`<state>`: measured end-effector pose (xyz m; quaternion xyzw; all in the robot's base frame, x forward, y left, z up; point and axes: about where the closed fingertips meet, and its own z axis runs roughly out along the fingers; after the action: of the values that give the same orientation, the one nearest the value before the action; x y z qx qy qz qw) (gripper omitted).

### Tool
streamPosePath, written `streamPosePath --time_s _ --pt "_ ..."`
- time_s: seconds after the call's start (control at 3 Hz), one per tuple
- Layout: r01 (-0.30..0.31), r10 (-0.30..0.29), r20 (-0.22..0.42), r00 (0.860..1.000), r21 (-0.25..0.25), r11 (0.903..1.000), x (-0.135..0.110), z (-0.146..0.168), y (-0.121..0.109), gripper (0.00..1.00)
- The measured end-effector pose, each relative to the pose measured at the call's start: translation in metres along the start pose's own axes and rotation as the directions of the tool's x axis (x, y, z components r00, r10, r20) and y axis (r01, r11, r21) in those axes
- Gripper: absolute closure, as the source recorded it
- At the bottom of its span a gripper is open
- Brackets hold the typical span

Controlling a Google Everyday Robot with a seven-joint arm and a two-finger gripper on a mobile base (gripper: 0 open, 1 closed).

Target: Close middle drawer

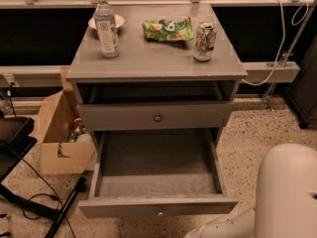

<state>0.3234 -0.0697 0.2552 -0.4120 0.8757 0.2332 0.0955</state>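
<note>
The middle drawer (157, 172) is pulled far out of the grey cabinet (148, 63), and its inside is empty. Its flat front (124, 207) faces me at the bottom of the view, with a small round knob (159, 213). Above it the uppermost drawer (124, 117) with its own knob (157, 117) stands slightly out. The lowest drawer is hidden under the open one. My gripper is out of view; only my white arm (287, 192) shows at the lower right, in front of and to the right of the drawer front.
On the cabinet top stand a water bottle (106, 26), a small plate (119, 20), a green snack bag (167, 29) and a soda can (204, 41). An open cardboard box (59, 128) sits left of the cabinet. A black stand and cables (29, 192) lie at the lower left.
</note>
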Motion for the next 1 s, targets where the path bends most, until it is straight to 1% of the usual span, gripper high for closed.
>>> streamPosePath --time_s 0.33,0.67,1.0 --pt "-0.01 0.01 0.024 1.0 -0.029 0.9995 -0.006 0.031 -0.001 1.0" --pt "-0.008 0.01 0.053 0.999 -0.035 0.9993 -0.023 0.048 -0.01 1.0" --pt "0.007 -0.006 0.078 0.997 -0.015 0.9999 -0.046 0.044 -0.029 1.0"
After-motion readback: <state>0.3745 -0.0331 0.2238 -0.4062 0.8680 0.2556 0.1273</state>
